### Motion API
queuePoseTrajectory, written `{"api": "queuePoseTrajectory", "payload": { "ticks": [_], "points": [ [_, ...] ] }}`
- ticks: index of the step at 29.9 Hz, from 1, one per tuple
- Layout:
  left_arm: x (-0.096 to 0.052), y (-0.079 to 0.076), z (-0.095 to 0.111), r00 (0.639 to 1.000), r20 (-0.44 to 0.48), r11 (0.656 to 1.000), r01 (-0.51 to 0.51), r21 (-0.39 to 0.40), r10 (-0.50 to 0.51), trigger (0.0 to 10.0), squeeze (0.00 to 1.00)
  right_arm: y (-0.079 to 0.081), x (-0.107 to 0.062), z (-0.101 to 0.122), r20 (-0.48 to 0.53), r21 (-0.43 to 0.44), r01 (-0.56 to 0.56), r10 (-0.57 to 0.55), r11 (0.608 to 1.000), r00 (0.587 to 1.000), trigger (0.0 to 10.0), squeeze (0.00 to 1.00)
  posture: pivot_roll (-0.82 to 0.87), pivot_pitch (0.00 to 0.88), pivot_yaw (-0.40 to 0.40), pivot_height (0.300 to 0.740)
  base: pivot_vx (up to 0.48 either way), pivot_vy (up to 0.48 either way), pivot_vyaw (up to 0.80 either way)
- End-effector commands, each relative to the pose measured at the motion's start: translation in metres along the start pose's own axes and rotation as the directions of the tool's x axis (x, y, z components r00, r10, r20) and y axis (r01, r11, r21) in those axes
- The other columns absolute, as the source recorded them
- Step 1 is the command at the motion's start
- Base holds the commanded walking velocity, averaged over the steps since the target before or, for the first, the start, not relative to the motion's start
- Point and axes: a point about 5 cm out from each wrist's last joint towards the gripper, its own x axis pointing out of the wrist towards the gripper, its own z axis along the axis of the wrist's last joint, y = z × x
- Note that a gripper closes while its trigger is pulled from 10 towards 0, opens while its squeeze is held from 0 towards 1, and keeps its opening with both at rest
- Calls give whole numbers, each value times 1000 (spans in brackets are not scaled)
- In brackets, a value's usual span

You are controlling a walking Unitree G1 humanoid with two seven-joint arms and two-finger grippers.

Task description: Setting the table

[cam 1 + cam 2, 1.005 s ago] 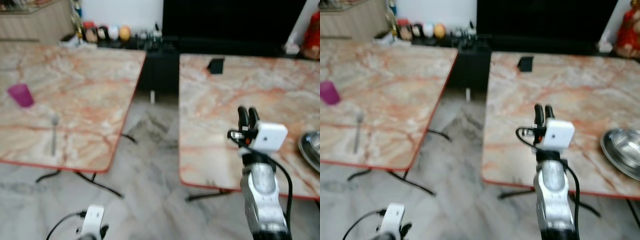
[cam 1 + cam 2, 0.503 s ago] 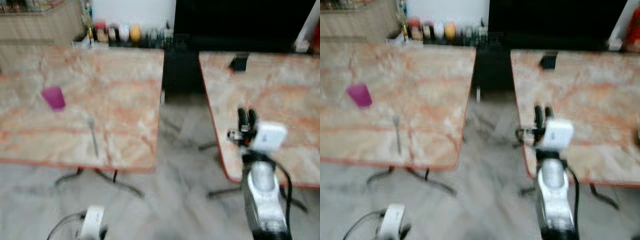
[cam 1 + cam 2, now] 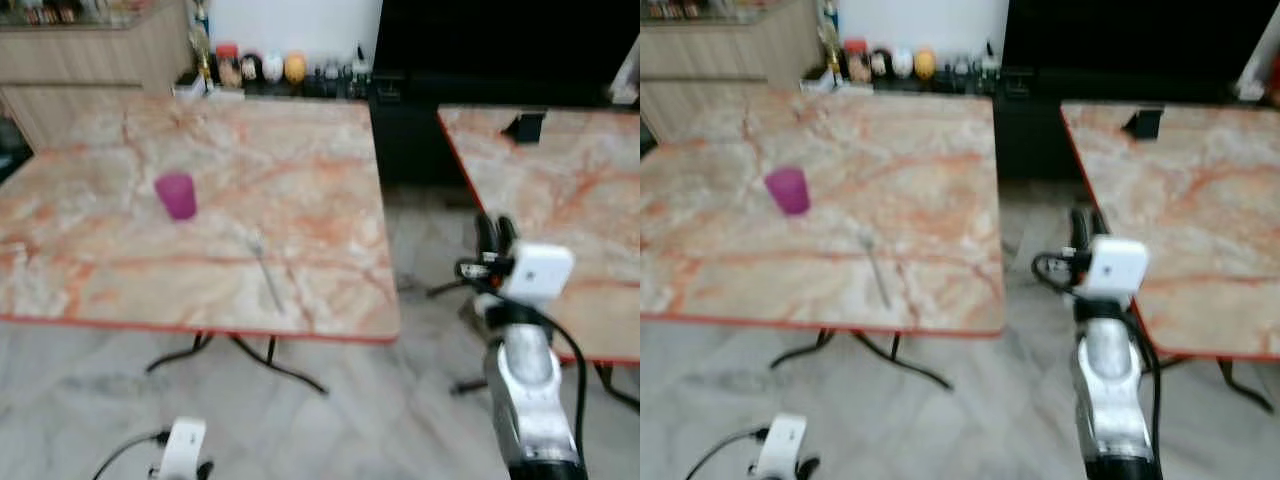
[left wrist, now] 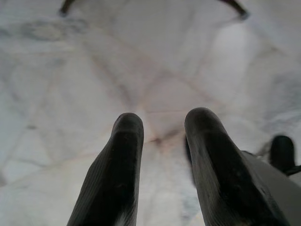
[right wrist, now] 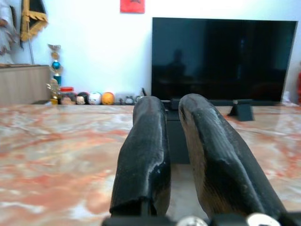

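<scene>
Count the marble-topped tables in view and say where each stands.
2. One table stands ahead on the left, holding a purple cup and a spoon; the other table stands right, partly out of frame.

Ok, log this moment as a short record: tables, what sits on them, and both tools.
left table: marble top, red edge
cup: purple, upright on left table
spoon: lies flat near that table's front edge
right table: small black stand at its far end
right tool: raised between the tables, empty
left tool: low, pointing at floor, empty
</scene>
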Motion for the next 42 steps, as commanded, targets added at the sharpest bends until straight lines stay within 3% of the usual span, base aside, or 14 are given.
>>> {"api": "queuePoseTrajectory", "payload": {
  "ticks": [1, 22, 42],
  "points": [
    [1, -6, -1, 1000, -9, 1000, 18, 5, -18, 10000, 0, -6, 1, -1, -7, -3, 20, -20, 1000, 1000, 10000, 0, -16, 0, 2, 731, 0, 401, 0],
    [1, -2, 1, 1000, -11, 1000, -4, -17, 3, 10000, 0, -2, 0, -4, -28, 12, 16, -16, 1000, 999, 10000, 0, 13, 0, -6, 731, 0, 398, 0],
    [2, -6, 7, 1000, 14, 1000, 7, -13, -7, 10000, 0, -3, -4, -8, -44, 6, 13, -13, 1000, 999, 10000, 0, 14, 0, -8, 731, 0, 0, 0]
  ]
}}
